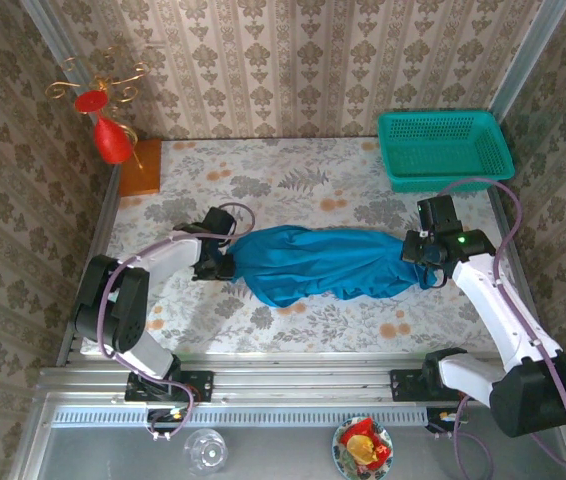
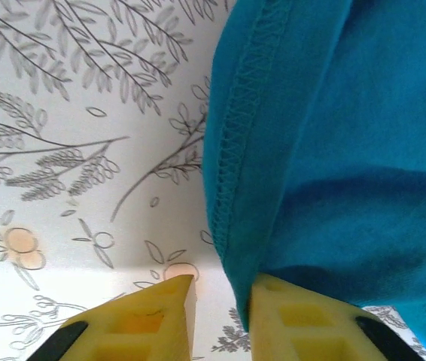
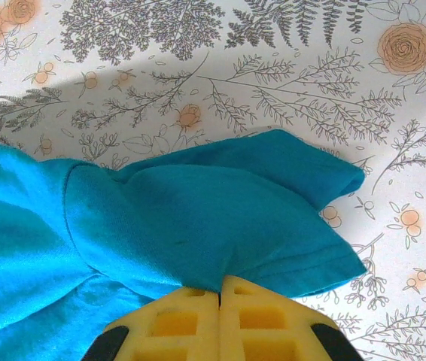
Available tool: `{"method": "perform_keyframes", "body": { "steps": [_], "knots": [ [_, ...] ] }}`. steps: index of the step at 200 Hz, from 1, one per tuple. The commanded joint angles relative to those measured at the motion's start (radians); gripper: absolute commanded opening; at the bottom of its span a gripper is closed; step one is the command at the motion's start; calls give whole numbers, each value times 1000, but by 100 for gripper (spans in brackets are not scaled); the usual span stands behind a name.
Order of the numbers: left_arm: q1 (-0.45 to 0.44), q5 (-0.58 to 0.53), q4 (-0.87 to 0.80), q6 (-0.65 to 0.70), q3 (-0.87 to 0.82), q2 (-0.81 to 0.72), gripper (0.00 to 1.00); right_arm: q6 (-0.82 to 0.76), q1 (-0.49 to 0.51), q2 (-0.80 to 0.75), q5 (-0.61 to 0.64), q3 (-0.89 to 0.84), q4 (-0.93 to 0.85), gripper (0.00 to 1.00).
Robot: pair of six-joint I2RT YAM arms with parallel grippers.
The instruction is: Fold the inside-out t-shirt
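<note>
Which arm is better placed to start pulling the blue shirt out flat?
Right. The right fingers are shut on the t-shirt; the left fingers stand apart at its hem, not yet clamped.

Free tabletop [image 1: 293, 185] beyond the t-shirt [image 1: 313, 262]
It stretched across the middle; a teal basket [image 1: 443, 148] filled the far right corner, a wooden block [image 1: 141, 168] the far left.

- My left arm [image 1: 158, 260] lies low, reaching in from the left side.
- Left gripper [image 2: 221, 286]: jaws parted, a narrow gap between them.
- My right arm [image 1: 493, 300] angles in from the right.
- Right gripper [image 3: 220, 289]: jaws pressed together, pinching the blue t-shirt [image 3: 198, 218].
</note>
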Motion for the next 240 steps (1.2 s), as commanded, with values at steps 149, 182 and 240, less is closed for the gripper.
{"method": "perform_keyframes", "body": {
  "steps": [149, 182, 240],
  "knots": [
    [72, 140, 86, -9, -59, -41, 1, 8, -4, 99, -133, -139, 184, 49],
    [82, 150, 94, -6, -54, -44, 0, -4, -4, 166, -141, -132, 221, 47],
    [190, 304, 169, -12, -2, -178, 0, 13, -6, 103, -74, -5, 126, 0]
  ]
}}
